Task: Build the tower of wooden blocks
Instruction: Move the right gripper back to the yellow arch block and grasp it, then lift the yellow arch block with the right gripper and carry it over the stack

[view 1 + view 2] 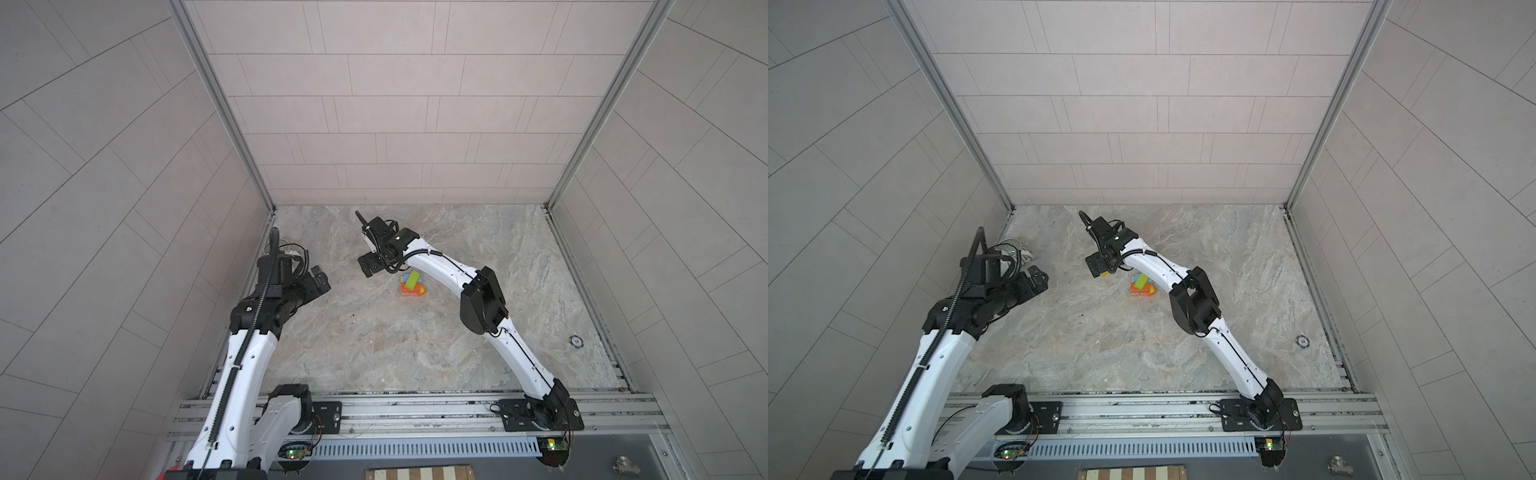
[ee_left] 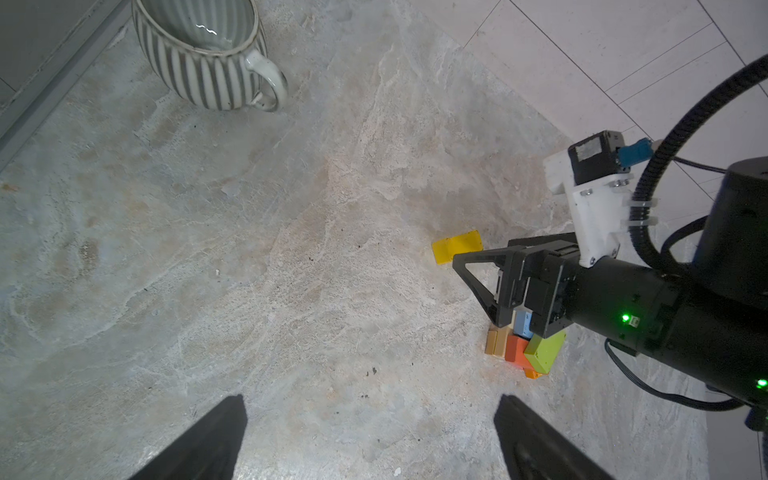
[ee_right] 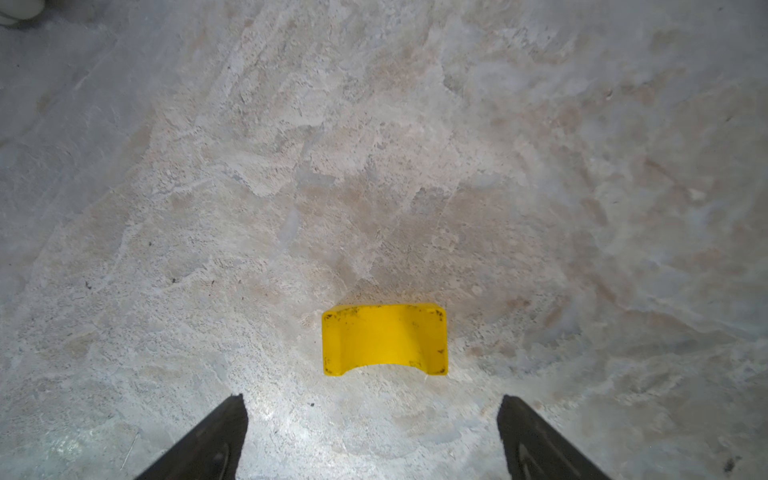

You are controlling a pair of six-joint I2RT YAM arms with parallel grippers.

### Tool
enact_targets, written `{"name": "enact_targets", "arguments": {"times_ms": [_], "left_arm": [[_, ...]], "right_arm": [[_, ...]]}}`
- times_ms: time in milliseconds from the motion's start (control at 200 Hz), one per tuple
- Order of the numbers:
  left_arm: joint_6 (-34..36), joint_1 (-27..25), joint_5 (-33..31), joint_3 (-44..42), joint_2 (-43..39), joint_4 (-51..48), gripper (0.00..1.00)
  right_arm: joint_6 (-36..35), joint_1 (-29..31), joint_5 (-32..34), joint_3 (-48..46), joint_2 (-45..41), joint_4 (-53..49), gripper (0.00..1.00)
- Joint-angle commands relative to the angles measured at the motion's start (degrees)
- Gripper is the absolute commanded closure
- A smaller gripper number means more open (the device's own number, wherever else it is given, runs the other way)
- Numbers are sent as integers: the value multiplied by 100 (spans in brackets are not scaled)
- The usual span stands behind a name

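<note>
The wood block tower (image 1: 412,286) (image 1: 1142,286) stands on the marble-patterned tabletop (image 1: 374,353). A green block (image 2: 545,352) lies tilted on top. Under it are an orange-red block (image 2: 514,349) and a blue block (image 2: 523,325), with tan blocks (image 2: 495,343) at the base.

The yellow arch (image 3: 384,338) (image 2: 457,246) lies flat on the tabletop near the tower and does not touch it, on the tower's mug side.

Right gripper (image 3: 372,436) (image 1: 370,264): positioned just beside the tower, above the arch. Its jaws are spread wide and hold nothing. The arch lies ahead of the fingertips, not between them.

Left gripper (image 2: 370,436) (image 1: 1038,280): well apart from the tower, on the same side as the arch. Its jaws are spread wide and hold nothing.

The grey ribbed mug (image 2: 203,58) stands upright beyond the left gripper, farther from the tower. A poker chip (image 1: 576,340) lies well apart from the tower on its opposite side.
</note>
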Motion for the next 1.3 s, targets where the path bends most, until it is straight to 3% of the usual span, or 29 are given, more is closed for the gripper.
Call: {"name": "enact_targets", "arguments": {"times_ms": [0,630,886,1091,1296], "left_arm": [[116,30,-47,-88,-85,111,0],[120,64,39,-246,-153,198,0],[104,93,60,-281,-175,208,0],[101,114,69,-281,-168,207,0],[105,123,85,-300,-189,208,0]], "right_arm": [[124,52,115,170,210,121,4],[260,-47,-30,740,856,240,21],[218,-55,36,740,876,216,19],[252,-55,39,740,812,132,40],[270,-39,135,689,551,-88,43]]}}
